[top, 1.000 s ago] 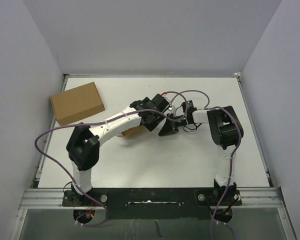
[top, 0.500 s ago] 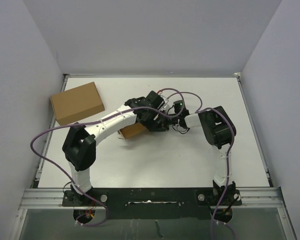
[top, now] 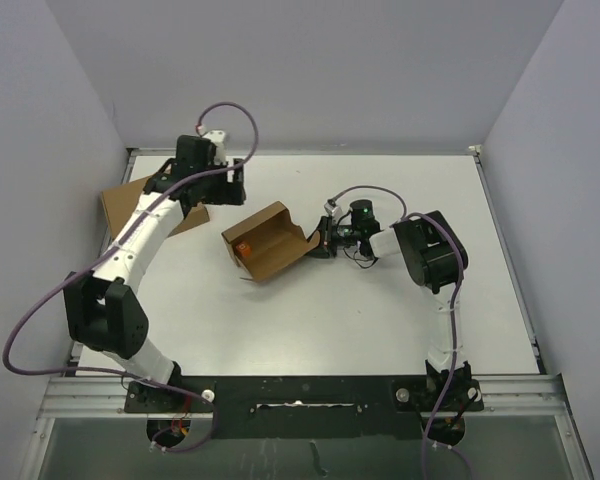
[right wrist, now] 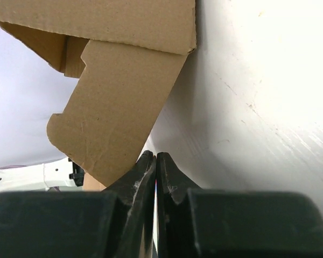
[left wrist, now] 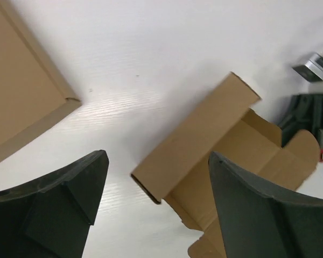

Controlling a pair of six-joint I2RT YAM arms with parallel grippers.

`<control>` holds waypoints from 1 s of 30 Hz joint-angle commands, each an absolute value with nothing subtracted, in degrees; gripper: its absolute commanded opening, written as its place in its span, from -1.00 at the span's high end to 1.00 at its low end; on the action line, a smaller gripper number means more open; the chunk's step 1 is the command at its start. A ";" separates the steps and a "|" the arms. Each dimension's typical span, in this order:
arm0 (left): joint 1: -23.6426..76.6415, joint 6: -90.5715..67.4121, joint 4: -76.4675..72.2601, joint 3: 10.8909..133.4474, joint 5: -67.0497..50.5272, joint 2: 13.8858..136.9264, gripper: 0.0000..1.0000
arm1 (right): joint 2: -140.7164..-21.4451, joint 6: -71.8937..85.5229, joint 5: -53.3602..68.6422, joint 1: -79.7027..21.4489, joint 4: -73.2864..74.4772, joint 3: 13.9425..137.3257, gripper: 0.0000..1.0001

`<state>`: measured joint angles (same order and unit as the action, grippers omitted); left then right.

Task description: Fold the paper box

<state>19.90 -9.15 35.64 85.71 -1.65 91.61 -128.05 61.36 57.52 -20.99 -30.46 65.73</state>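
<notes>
Left end effector [left wrist: 158,156] swung far-left, open | right end effector [right wrist: 155,156] closed | paper box [top: 270,243] lengthwise near-left to far-right

Paper box [top: 272,243] lies open w/ 1 orange cube [top: 243,250] inside; right end effector [top: 319,241] at its flap.

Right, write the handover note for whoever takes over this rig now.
Left gripper: open, empty, hovering at the far left by the larger plain brown cardboard box.
Right gripper: shut, tips against a rounded flap of the brown die-cut cardboard paper box; whether it pinches the flap cannot be told.
Paper box: mid-table, top open, tiny orange cube inside.
Done: walls partly raised.
Left: fold the flaps in, close the lid.
</notes>
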 commanded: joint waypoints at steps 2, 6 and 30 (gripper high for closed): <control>11.70 -14.99 28.87 87.03 -5.57 97.94 -0.34 | -128.03 63.02 59.05 -21.05 -34.84 66.72 0.99; 10.80 -14.36 31.87 92.47 -5.06 105.56 -0.22 | -128.36 62.92 59.15 -20.99 -34.16 67.72 0.99; 16.35 -12.62 31.88 79.62 -18.78 103.96 0.06 | -128.05 57.74 57.79 -20.03 -26.69 70.97 1.00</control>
<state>14.50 -12.93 32.27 82.67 -17.04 107.50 -128.29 60.18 57.58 -20.60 -27.75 69.23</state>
